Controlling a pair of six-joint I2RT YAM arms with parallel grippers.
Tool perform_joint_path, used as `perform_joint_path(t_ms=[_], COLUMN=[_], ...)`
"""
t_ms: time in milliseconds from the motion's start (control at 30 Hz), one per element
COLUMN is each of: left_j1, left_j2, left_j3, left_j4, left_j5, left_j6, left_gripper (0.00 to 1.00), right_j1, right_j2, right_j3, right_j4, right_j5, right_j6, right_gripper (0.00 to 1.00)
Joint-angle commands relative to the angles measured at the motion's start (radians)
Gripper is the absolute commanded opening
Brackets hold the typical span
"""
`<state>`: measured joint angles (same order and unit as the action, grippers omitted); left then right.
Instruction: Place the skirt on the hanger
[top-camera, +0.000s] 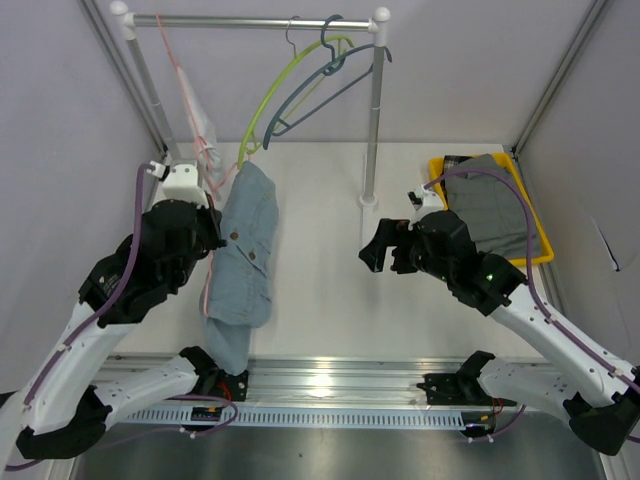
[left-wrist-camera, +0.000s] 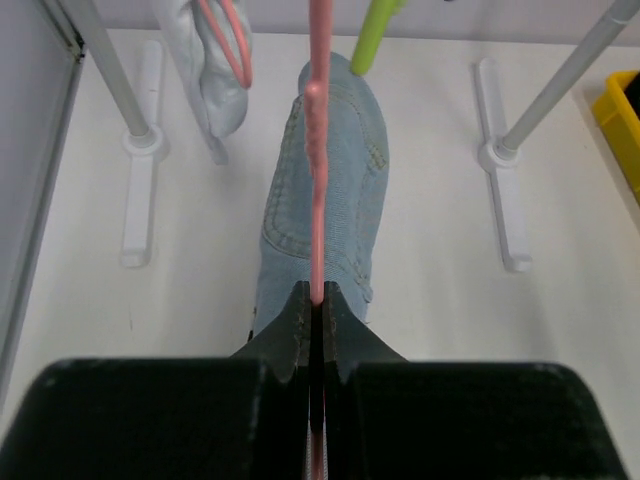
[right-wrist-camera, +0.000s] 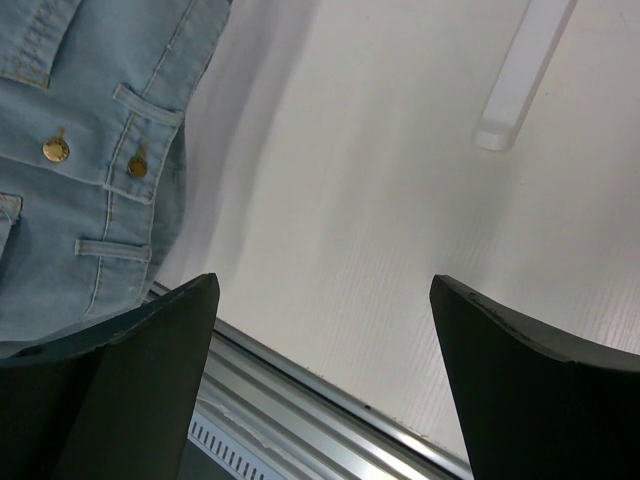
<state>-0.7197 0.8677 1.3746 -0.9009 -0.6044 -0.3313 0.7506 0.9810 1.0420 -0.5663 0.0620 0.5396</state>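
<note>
A light-blue denim skirt (top-camera: 248, 245) hangs in the air over the left of the table, its lower end drooping over the front rail. A thin pink hanger (left-wrist-camera: 318, 200) runs along it, and my left gripper (left-wrist-camera: 320, 300) is shut on the hanger's rod just in front of the denim (left-wrist-camera: 345, 180). From above, the left gripper (top-camera: 215, 240) sits at the skirt's left edge, with the pink hanger (top-camera: 207, 288) showing beside the cloth. Whether the skirt is threaded on the hanger I cannot tell. My right gripper (top-camera: 375, 250) hovers open mid-table; in its wrist view the right gripper (right-wrist-camera: 325, 285) holds nothing, with the skirt (right-wrist-camera: 80, 150) at the left.
A clothes rack rail (top-camera: 250, 20) spans the back, carrying a green hanger (top-camera: 270, 100), a blue hanger (top-camera: 320, 95) and a white garment (top-camera: 200, 130). The rack's right post (top-camera: 374, 130) stands mid-table. A yellow bin (top-camera: 545, 245) at the right holds a grey garment (top-camera: 490, 205).
</note>
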Motion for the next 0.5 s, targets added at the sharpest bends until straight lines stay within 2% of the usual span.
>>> perform_joint_path(t_ms=[0, 267, 467], left_j1=[0.042, 0.140, 0.154], left_j2=[-0.003, 0.024, 0.017], left_j3=[0.092, 0.152, 0.152], left_j4=[0.065, 0.040, 0.074], left_j5=[-0.087, -0.113, 0.001], left_j6=[0.035, 0.075, 0.098], left_gripper=[0.00, 0.00, 0.00], right_j1=[-0.005, -0.010, -0.014], right_j2=[-0.030, -0.054, -0.062], right_j3=[0.016, -0.008, -0.017], right_j4=[-0.003, -0.012, -0.015], right_j5=[-0.005, -0.007, -0.007], right_j6=[-0.021, -0.020, -0.018], right_gripper=[0.93, 0.93, 0.93])
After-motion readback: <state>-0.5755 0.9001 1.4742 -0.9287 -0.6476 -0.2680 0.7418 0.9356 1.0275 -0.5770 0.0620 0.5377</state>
